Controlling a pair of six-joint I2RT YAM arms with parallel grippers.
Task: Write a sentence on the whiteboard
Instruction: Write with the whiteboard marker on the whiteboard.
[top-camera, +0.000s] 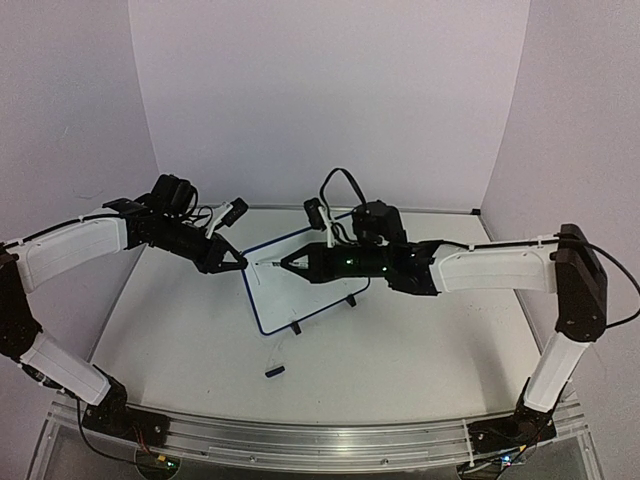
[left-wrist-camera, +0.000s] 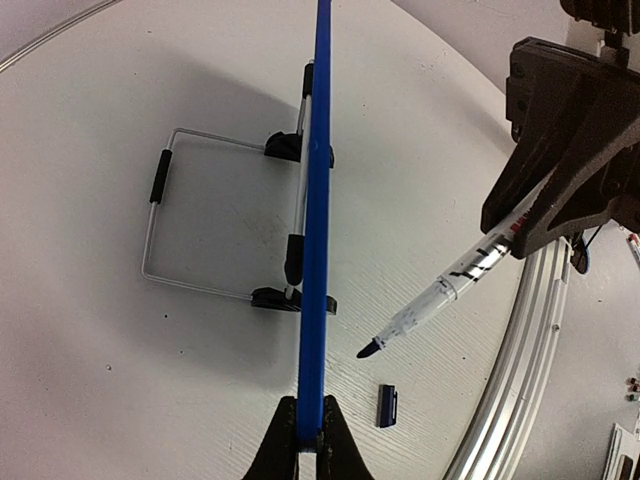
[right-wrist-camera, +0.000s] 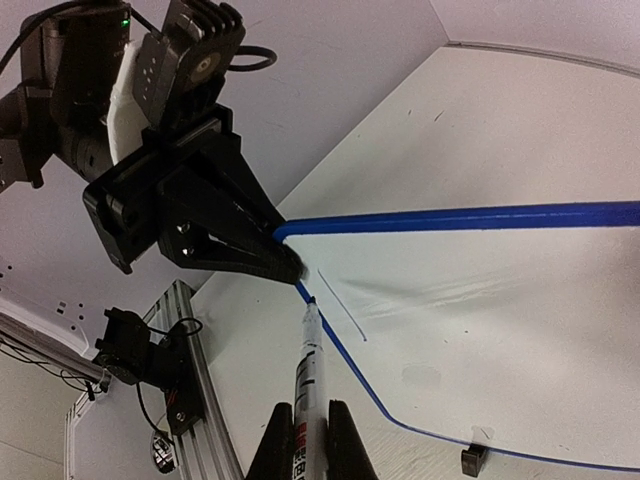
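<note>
Now my left gripper is clamped on the whiteboard edge; my right gripper grips a marker, tip just beside the board.

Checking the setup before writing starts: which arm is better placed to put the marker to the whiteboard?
Right. The right gripper holds the uncapped marker, its tip aimed at the whiteboard face, just short of it. The left gripper is shut on the board's edge, steadying it.
</note>
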